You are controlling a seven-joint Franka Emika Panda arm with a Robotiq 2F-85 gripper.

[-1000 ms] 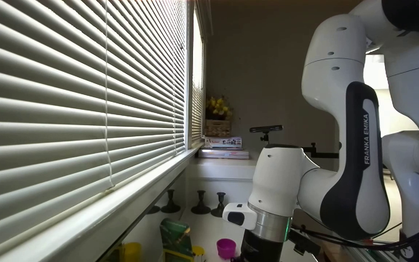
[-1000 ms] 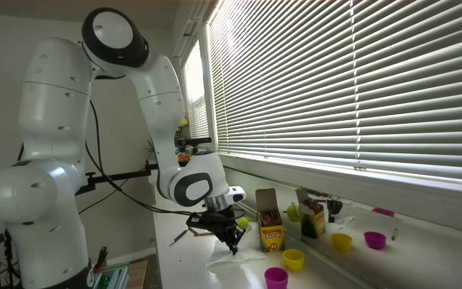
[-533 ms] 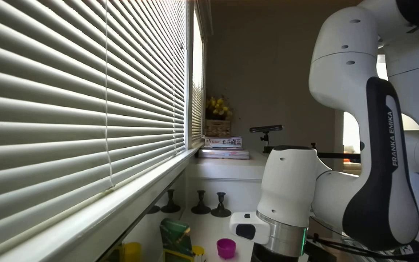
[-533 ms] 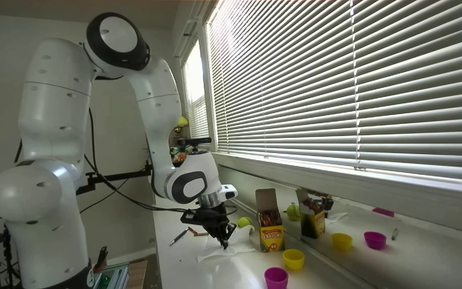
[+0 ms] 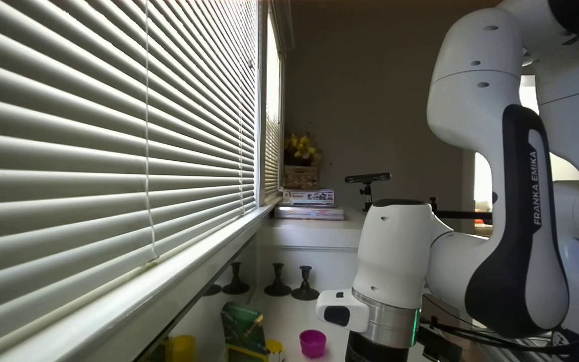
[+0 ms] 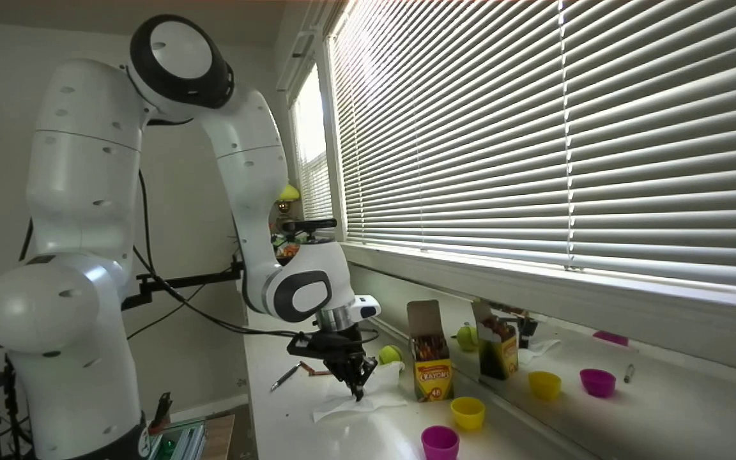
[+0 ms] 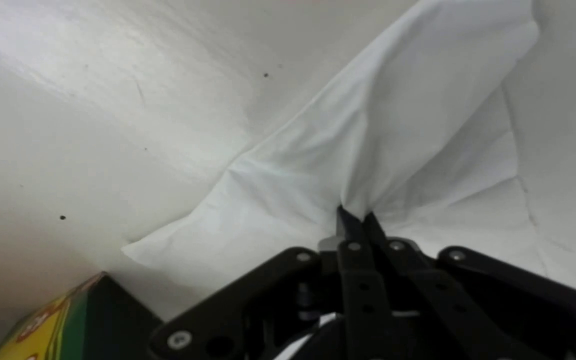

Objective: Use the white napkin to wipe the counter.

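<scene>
The white napkin lies spread and creased on the pale counter in the wrist view. My gripper is shut on a pinched fold of it, and the rest fans out in creased folds around the fingertips. In an exterior view the gripper points down, low over the counter, with the napkin under and around its tips. Small dark specks show on the counter in the wrist view. In an exterior view only the gripper's black upper part shows; its fingers and the napkin are out of frame.
A crayon box stands beside the napkin, near a yellow cup and a magenta cup. A green ball and a pen lie further back. A reflective panel runs along the window side. Candlesticks stand at the far end.
My gripper has moved away from the window side and the crayon box, dragging the napkin along the counter. In the last half second it has shifted only slightly back. Cups and box have not moved.
</scene>
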